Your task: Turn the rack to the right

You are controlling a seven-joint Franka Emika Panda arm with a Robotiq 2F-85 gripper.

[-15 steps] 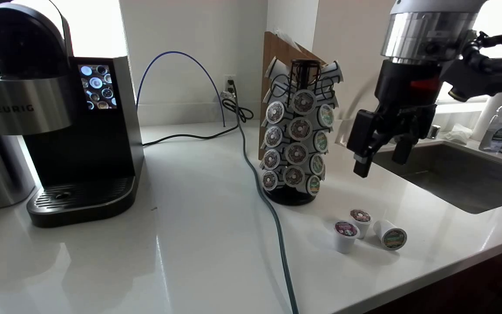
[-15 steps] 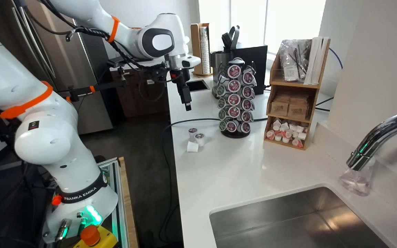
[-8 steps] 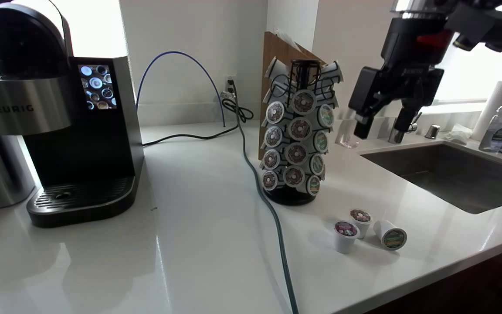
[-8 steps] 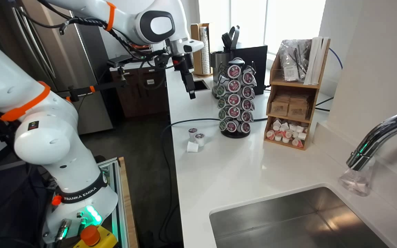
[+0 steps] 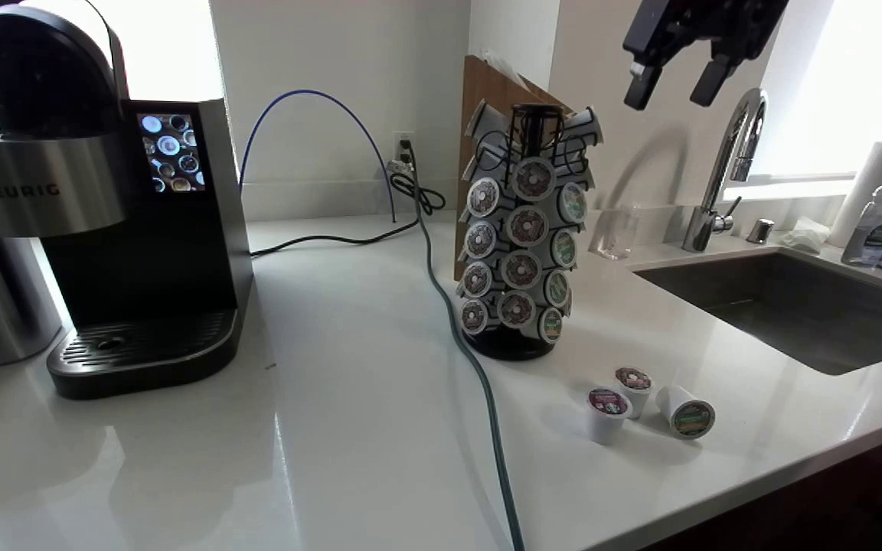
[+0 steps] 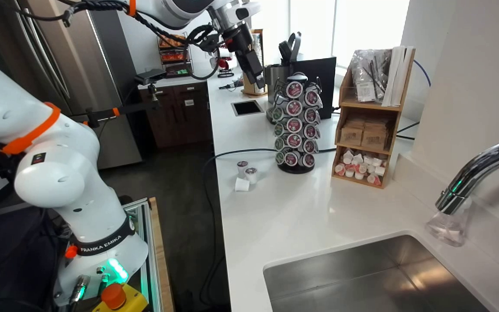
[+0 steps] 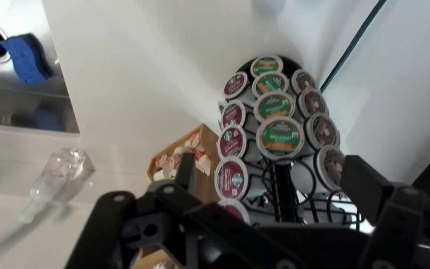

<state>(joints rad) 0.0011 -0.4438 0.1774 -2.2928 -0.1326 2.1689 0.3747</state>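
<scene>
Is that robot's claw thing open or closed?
Open: in an exterior view the gripper has its two fingers apart, and the wrist view shows them spread too, with the rack visible between them.

In an exterior view, the gripper (image 6: pixel 259 79) hangs apart from the upright rack (image 6: pixel 296 170); three loose pods (image 6: pixel 251 176) rest on the counter (image 6: pixel 284 208).

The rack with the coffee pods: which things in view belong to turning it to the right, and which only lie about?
For the work:
rack
hand

Only lying or standing about:
three loose pods
blue sponge
coffee machine
wooden organiser
faucet
</scene>
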